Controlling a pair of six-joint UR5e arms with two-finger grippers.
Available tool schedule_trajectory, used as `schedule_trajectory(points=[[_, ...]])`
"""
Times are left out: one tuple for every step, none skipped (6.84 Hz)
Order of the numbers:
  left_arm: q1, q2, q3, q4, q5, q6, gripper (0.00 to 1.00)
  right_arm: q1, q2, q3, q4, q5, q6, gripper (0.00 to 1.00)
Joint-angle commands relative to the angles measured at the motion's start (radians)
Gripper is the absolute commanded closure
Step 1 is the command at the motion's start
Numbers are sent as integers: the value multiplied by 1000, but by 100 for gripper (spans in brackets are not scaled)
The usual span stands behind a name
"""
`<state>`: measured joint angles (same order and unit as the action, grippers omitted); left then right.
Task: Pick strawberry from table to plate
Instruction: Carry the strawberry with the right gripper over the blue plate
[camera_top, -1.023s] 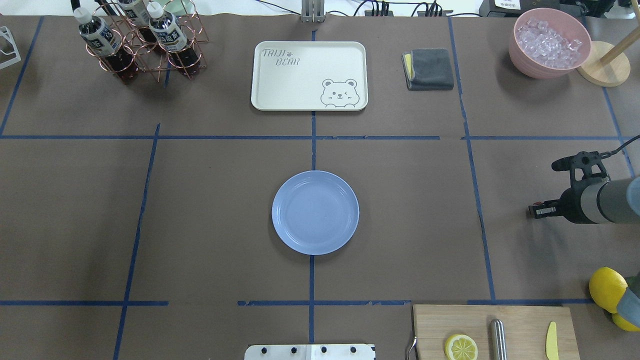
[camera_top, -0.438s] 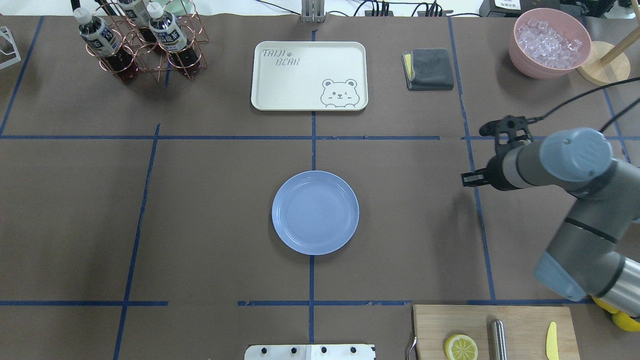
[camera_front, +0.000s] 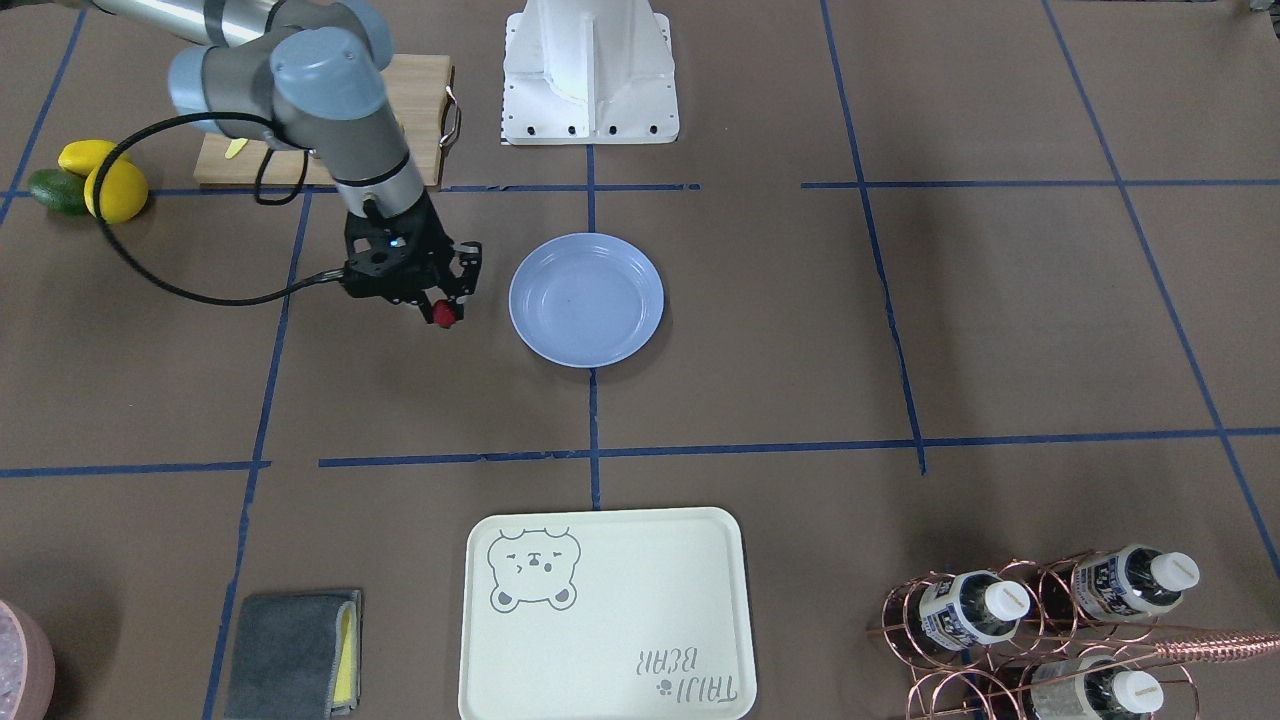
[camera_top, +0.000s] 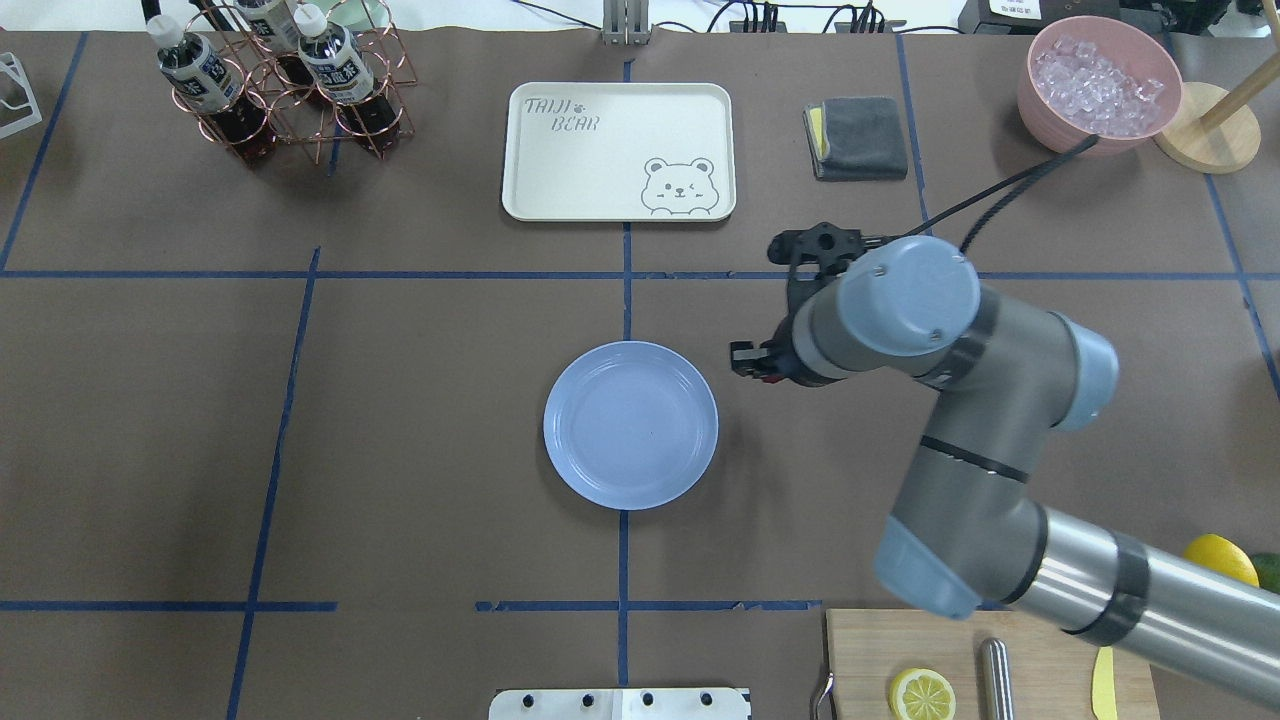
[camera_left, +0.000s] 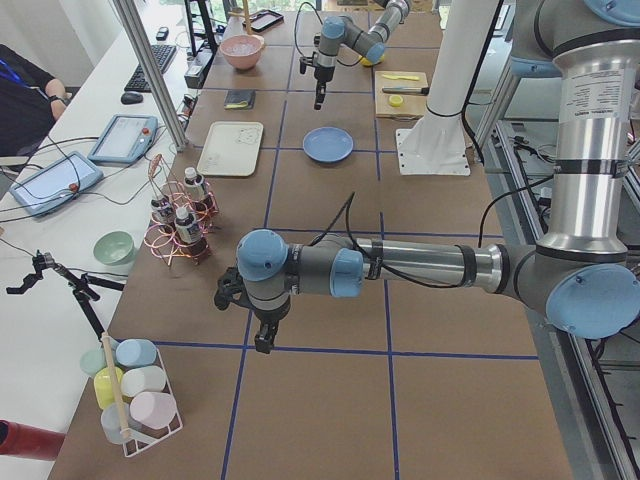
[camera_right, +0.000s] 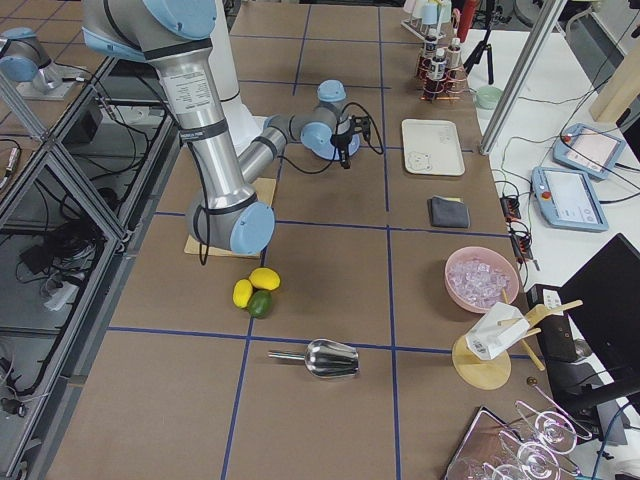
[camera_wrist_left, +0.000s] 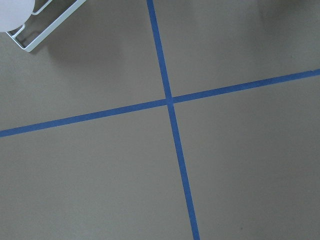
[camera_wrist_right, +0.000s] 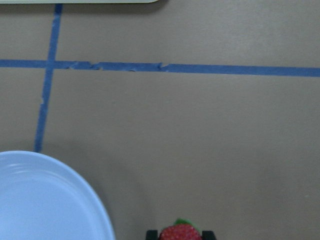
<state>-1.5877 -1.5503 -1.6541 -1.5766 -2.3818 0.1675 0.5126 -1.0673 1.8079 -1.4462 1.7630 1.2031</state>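
Strawberry (camera_wrist_right: 179, 233) — small, red — in right hand (camera_front: 442, 311) beside glossy round plate (camera_front: 586, 300)

From my end the table (camera_top: 420, 430) reads as matt brown paper, with blue tape (camera_wrist_right: 200, 68) a bit ragged at the edges. Plate (camera_top: 630, 425) is smooth and glossy, probably plastic; tray (camera_top: 618, 130) looks matt. Board (camera_top: 1040, 650) is bare wood, cloth (camera_top: 862, 138) is soft grey fabric, right arm (camera_top: 1150, 600) is brushed metal with plastic caps. Strawberry (camera_wrist_right: 180, 233) looks pimply.

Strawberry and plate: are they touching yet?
Apart. The front-facing view shows the strawberry held in the right gripper beside the plate, with bare table between berry and rim.
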Motion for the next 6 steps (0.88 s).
schedule_trajectory(points=[[0, 3, -13, 1, 0, -2, 0, -120, 226, -162, -105, -114, 151, 100], [0, 3, -10, 1, 0, -2, 0, -141, 275, -230, -102, -149, 174, 100], [0, 3, -9, 1, 0, -2, 0, -164, 274, -239, -102, -154, 177, 100], [0, 4, -6, 3, 0, -2, 0, -172, 271, -240, -103, -155, 178, 100], [0, 13, -12, 3, 0, -2, 0, -172, 274, -248, -105, -163, 178, 100], [0, 15, -10, 1, 0, -2, 0, -172, 271, -254, -105, -198, 174, 100]])
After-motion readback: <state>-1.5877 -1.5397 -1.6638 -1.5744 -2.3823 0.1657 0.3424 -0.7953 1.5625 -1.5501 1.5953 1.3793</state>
